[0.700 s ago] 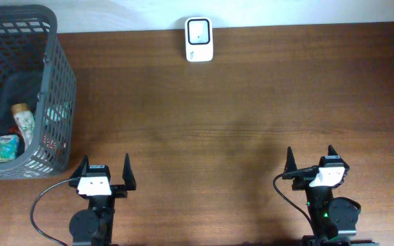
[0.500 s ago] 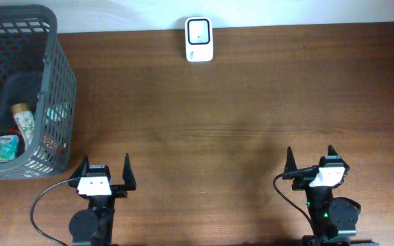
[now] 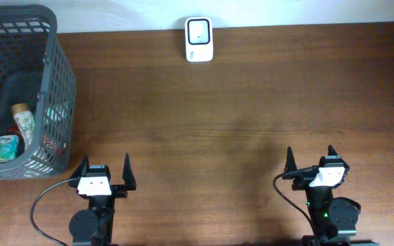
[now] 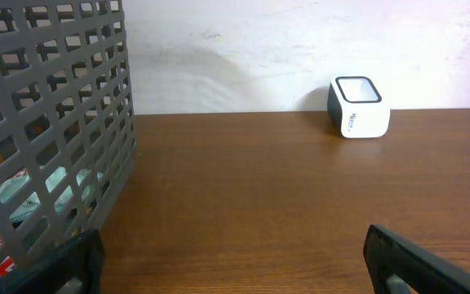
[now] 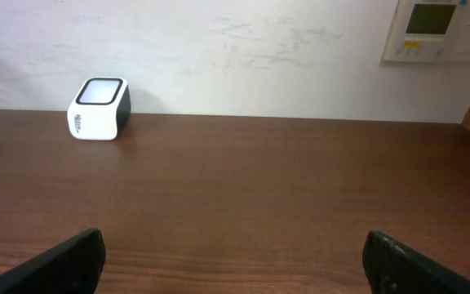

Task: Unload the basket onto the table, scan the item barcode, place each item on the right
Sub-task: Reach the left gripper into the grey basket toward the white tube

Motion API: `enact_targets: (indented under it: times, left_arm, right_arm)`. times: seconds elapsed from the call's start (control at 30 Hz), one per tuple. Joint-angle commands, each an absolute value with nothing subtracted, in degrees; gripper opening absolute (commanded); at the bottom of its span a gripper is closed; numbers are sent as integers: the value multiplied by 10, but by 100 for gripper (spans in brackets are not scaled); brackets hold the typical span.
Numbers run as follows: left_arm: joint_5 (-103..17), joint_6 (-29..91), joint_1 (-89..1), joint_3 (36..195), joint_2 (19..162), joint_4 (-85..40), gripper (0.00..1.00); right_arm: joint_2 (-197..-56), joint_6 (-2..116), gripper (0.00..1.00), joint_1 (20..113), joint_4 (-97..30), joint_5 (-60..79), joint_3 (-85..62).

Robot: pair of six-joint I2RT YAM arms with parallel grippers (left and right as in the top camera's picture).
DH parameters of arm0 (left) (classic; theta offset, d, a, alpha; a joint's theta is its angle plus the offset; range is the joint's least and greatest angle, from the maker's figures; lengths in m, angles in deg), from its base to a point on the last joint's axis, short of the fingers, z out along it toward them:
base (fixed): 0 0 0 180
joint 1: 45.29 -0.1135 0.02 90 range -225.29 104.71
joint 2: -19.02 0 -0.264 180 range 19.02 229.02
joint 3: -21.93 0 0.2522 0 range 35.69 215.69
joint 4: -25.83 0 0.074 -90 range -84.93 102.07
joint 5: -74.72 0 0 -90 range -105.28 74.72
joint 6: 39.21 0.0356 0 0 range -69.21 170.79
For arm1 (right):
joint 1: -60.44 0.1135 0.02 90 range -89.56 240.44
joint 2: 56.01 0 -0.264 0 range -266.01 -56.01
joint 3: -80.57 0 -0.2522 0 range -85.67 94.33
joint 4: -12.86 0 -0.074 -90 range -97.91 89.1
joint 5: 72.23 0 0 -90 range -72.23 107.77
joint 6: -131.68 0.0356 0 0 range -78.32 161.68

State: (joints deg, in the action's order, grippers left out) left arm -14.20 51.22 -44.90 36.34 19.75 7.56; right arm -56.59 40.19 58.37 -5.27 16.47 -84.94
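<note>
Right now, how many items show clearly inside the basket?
2 in the basket: a tan-capped tube near its middle and a teal packet beside it, on its left. The mesh may hide more.

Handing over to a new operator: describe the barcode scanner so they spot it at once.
Follow the brown table to its far edge by the white wall. Right of the grey basket stands the scanner, alone: a small white box with a dark-framed square window on top.
</note>
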Motion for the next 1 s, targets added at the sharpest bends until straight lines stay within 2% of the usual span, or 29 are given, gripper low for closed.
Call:
enact_targets:
  times: [0.0,0.6,0.73,0.8,0.83,0.9,0.93,0.97]
  left_arm:
    - [-142,521,-452,362,193,73,99]
    - [-142,521,-452,362,193,73,99]
    - [-192,521,-452,362,193,99,99]
    - [-275,521,-452,362,193,184,99]
    - [-299,521,-452,362,193,297,99]
    - [-263,521,-452,369,200,511,99]
    - [-215,521,-452,399,215,566,99]
    - [-197,521,-452,436,231,563,99]
  right_arm:
    - [-562,406,99,582,-55,174,-854]
    - [-562,406,99,582,-55,174,-854]
    - [-562,406,99,582,-55,174,-854]
    - [-562,406,99,582,-55,174,-854]
    - [-562,406,99,582,-55,174,-854]
    - [-562,406,99,582,-55,174,-854]
    - [-562,406,99,582,-55,174,-854]
    - [-562,406,99,582,-55,174,-854]
